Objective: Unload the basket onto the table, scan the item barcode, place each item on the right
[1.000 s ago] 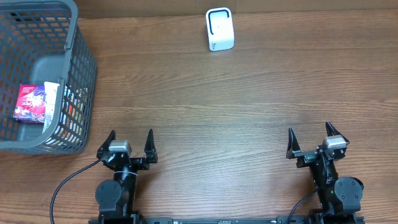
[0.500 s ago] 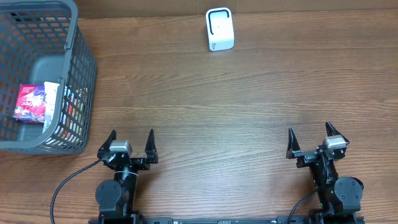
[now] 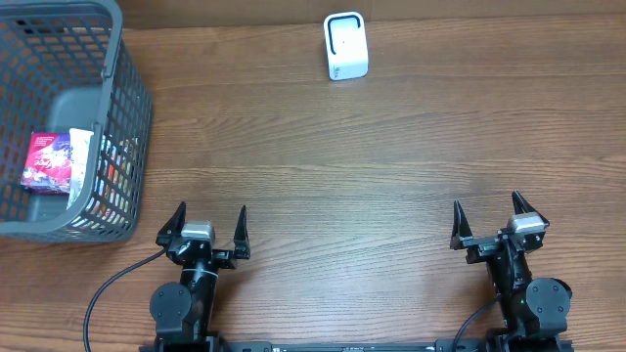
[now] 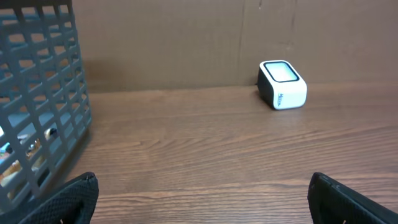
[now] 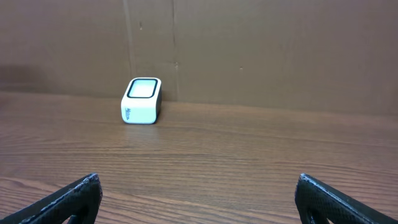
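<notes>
Overhead, far edge of the table (image 3: pixel 342 166): a white scanner (image 3: pixel 345 45) with a dark-framed window stands alone on the wood grain; it is well apart from both arms
Overhead, left side: a grey mesh basket (image 3: pixel 125 88) sits at the table's left edge; a red and purple packet (image 3: pixel 47 161) lies on its floor; a white slip (image 3: pixel 82 161) is just beside the packet; more coloured things sit against the mesh wall, too hidden to name
Overhead, near edge: the left gripper (image 3: pixel 210 211) sits near the basket's near corner, fingers spread wide, nothing between them; the right gripper (image 3: pixel 486 203) sits on the opposite side, likewise spread and empty; a black cable (image 3: pixel 103 293) loops out from the left arm's base
Left wrist, foreground: the left gripper (image 4: pixel 203 180) shows as two dark fingertips at the bottom corners, wide apart; only bare wood lies between them
Left wrist, left side: the basket (image 4: pixel 43 93) wall fills the edge; bits of colour show through the mesh, blurred; the packet cannot be told apart here
Left wrist, background: the scanner (image 4: pixel 283 84) stands right of centre, close to the brown panel (image 4: pixel 174 43) behind the table; its window faces upward
Right wrist, foreground: the right gripper (image 5: pixel 198 180) shows dark fingertips at both lower corners, spread, holding nothing
Right wrist, background: the scanner (image 5: pixel 142 101) stands left of centre, close to the brown panel (image 5: pixel 249 50)
</notes>
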### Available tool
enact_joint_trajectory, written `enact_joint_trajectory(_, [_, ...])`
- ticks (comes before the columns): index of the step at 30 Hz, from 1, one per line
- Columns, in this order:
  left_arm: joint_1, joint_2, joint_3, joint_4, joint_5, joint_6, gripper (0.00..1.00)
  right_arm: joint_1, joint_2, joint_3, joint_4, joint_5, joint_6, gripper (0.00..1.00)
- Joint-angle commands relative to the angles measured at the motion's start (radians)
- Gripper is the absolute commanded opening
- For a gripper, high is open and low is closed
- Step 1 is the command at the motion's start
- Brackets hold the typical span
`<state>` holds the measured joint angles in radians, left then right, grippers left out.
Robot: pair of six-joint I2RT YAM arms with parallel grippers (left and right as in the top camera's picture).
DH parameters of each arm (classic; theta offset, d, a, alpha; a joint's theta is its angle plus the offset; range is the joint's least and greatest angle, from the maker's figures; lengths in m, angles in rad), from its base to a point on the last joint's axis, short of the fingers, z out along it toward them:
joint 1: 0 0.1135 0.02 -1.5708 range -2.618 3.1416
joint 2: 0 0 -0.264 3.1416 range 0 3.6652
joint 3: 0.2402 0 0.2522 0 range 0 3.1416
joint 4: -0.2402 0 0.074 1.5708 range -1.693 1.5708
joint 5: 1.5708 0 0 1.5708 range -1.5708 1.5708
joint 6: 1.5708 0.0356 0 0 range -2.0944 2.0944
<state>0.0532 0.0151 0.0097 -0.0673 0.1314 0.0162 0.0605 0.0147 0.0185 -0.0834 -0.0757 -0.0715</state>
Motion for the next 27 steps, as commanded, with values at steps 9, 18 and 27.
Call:
enact_joint_trajectory(9, [0.004, -0.009, -0.004, 0.001, 0.016, 0.004, 1.00, 0.006, -0.012, -0.010, 0.006, -0.007, -0.005, 1.00])
enact_joint_trajectory(18, [0.005, -0.008, 0.109, -0.144, -0.010, 0.059, 1.00, 0.006, -0.012, -0.010, 0.006, -0.007, -0.005, 1.00])
enact_joint_trajectory(27, [0.005, 0.145, 0.259, -0.187, -0.061, 0.018, 1.00, 0.006, -0.012, -0.010, 0.006, -0.007, -0.005, 1.00])
